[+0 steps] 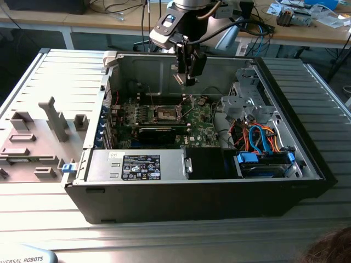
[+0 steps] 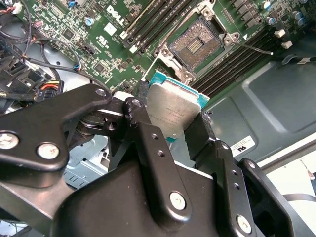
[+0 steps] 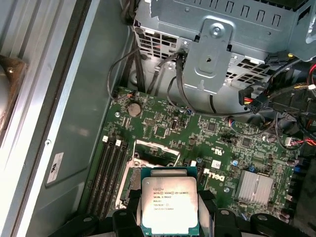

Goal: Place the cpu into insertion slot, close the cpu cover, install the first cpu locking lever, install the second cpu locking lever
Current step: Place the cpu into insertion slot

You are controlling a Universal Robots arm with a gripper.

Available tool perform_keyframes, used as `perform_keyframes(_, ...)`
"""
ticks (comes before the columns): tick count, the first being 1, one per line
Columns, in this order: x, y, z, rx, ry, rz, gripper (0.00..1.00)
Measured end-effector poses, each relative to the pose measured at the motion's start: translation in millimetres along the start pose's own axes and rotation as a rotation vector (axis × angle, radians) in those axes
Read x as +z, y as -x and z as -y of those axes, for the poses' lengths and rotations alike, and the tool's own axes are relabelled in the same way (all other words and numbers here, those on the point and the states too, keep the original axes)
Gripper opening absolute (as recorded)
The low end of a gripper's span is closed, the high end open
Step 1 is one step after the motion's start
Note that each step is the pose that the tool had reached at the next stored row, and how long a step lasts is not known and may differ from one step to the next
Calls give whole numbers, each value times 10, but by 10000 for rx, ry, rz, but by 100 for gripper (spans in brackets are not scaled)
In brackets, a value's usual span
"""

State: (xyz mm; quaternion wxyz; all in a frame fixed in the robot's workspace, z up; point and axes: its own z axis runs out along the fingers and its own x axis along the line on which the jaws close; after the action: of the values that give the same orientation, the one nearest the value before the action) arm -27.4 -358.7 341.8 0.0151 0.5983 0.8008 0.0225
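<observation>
In both wrist views my gripper (image 2: 172, 114) is shut on the cpu (image 2: 174, 109), its silver-grey top (image 3: 169, 205) pinched at two opposite edges by the black fingers (image 2: 140, 118). The exterior view has the gripper (image 1: 188, 74) hanging inside the open computer case, above and slightly behind the insertion slot (image 1: 164, 113). That dark-centred socket (image 2: 195, 45) lies uncovered on the green motherboard, with no chip in it. The cpu cover (image 3: 154, 149) stands tilted up at the socket's right side. Thin locking levers (image 1: 150, 97) stick up beside the socket.
Long memory slots (image 2: 158, 22) flank the socket. A black card (image 1: 159, 133) lies in front of it. A metal drive cage (image 1: 247, 98), bundled cables (image 1: 263, 137) and a power supply (image 1: 137, 166) fill the case. Grey fixtures (image 1: 33, 137) sit at the exterior view's left.
</observation>
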Motion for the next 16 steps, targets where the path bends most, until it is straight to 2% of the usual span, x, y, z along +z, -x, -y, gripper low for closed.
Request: perform_keyframes(16, 1, 0, 0, 153, 1, 8, 54)
